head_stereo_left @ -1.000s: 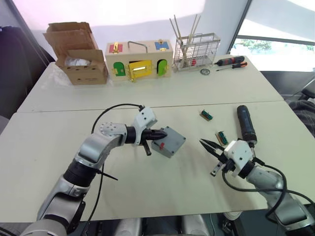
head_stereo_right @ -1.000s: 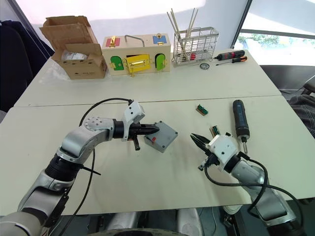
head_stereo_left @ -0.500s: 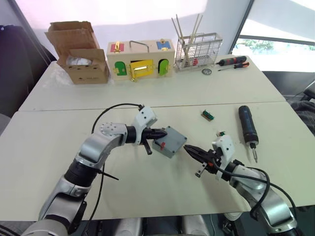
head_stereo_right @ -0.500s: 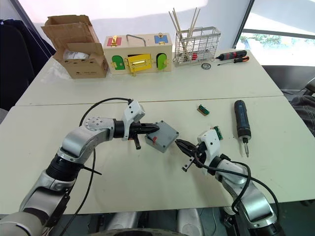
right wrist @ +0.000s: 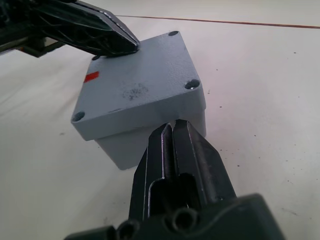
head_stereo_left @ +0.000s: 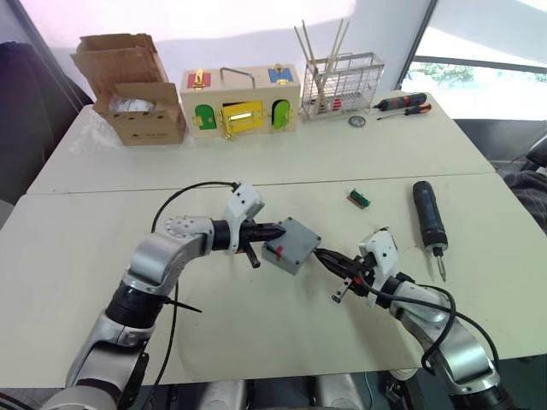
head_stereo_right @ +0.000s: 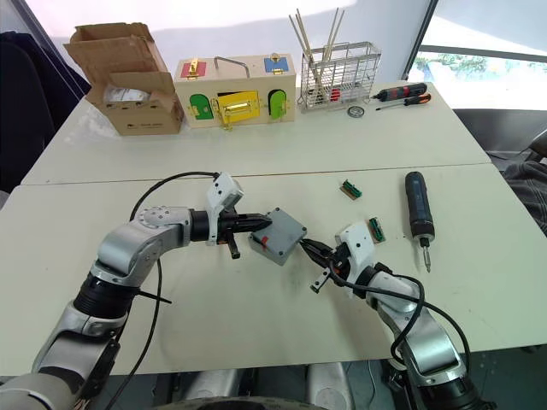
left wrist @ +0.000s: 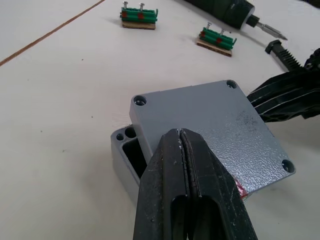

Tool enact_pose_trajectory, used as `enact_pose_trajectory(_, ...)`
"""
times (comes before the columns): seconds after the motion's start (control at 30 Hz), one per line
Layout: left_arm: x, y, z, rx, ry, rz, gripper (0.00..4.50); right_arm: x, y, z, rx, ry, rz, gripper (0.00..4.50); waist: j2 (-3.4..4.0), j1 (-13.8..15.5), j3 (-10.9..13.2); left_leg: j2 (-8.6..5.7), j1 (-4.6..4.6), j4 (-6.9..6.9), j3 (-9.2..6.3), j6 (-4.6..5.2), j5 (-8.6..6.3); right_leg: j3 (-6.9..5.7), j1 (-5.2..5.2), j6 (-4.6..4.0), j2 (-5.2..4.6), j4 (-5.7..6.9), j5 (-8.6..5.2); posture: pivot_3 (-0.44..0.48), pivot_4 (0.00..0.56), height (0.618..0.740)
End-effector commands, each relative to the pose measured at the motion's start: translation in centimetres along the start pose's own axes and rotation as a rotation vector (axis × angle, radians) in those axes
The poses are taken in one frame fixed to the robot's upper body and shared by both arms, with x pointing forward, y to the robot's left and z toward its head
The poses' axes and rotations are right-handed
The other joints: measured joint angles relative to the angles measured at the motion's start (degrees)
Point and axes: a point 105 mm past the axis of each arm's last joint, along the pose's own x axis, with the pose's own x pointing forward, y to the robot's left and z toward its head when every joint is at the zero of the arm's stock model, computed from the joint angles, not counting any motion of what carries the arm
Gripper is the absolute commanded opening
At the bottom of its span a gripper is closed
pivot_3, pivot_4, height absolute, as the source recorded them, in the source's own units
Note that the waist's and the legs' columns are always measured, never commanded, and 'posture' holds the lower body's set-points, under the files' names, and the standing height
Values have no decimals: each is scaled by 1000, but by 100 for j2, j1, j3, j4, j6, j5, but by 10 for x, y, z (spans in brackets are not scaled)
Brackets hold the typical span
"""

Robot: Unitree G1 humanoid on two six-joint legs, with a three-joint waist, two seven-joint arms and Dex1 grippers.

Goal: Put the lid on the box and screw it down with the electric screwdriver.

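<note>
Grey lid [left wrist: 210,127] lying skewed on the box [head_stereo_left: 291,245] mid-table [head_stereo_left: 77,248], my left jaws [head_stereo_left: 276,231] together on its left edge, my right jaws [head_stereo_left: 322,255] together against the box side, electric screwdriver [head_stereo_left: 428,217] toward the right edge

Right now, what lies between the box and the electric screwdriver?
The right end effector, shut against the box, then a green terminal block on bare table before the electric screwdriver, seen from the head.

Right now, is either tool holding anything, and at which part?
Nothing is held. Both tools are shut: the left tool presses on top of the lid, the right tool is at the box side.
</note>
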Motion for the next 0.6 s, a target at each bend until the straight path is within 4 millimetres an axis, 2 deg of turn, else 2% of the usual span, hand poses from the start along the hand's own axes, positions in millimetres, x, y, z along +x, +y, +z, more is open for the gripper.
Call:
enact_pose_trajectory(0.03, -6, -5, 4, -19, -25, -19, 0, 1, -2, 9, -27, -43, -6, 90, 1, 2, 2, -1, -7, 0, 0, -3, 2, 1, -9, -1, 0, 1, 1, 0, 150, 734)
enact_pose_trajectory(0.23, -10, -8, 16, -30, -94, -40, 0, 1, -5, 8, -36, -38, -15, 90, 3, 5, 27, -1, -8, 0, 0, -4, 3, 0, -9, -2, 0, 2, 1, 0, 150, 734)
enact_pose_trajectory(0.6, -17, -5, 26, -33, -136, -35, 0, -1, -9, 2, -55, -8, -22, 90, 2, 0, 57, -1, -9, -1, 0, -5, 3, 0, -11, -2, 0, 2, 2, 0, 150, 734)
